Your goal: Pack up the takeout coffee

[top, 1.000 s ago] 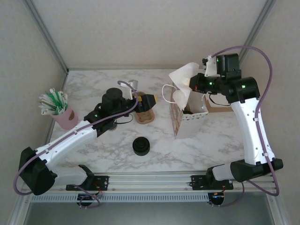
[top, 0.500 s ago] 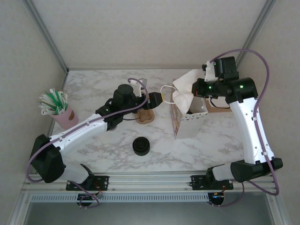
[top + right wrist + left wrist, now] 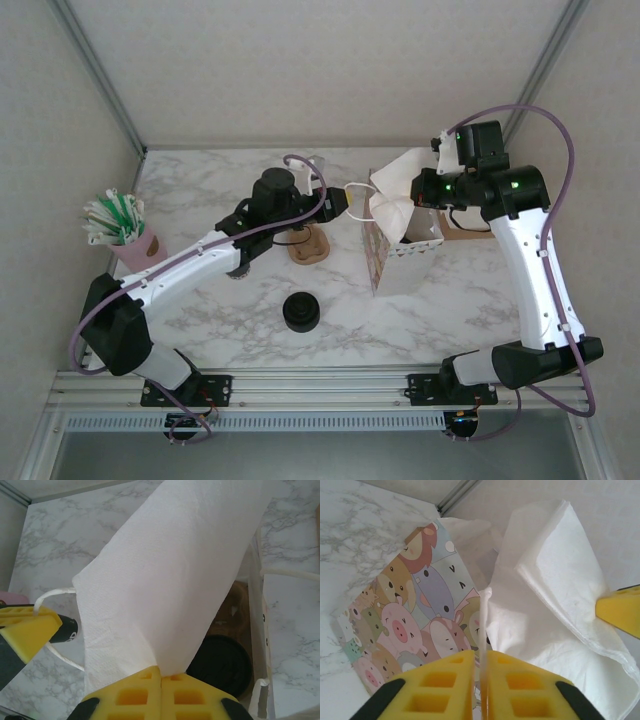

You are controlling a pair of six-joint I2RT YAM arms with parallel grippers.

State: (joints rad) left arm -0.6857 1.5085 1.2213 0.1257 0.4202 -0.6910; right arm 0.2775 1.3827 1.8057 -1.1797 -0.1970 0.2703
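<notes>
The takeout coffee shows as a round black lid [image 3: 220, 662] down inside the open paper bag [image 3: 385, 262], whose side carries cartoon animals [image 3: 410, 610]. My left gripper [image 3: 480, 656] is shut on the bag's thin white cord handle [image 3: 483, 615], at the bag's left rim [image 3: 340, 205]. My right gripper [image 3: 161, 670] is shut on a white paper napkin [image 3: 165, 575], which it holds over the bag's mouth [image 3: 392, 195]. The napkin hides much of the bag's inside. The cup's wall is hidden.
A low black pile of lids [image 3: 300, 312] lies in front of the bag. A brown stack [image 3: 310, 245] stands just left of it. A pink cup of straws [image 3: 125, 235] is at the far left, and a cardboard box [image 3: 470, 225] sits right of the bag.
My left gripper has moved right to the bag's handle and closed on the cord. My right gripper has brought the napkin slightly lower over the bag.
</notes>
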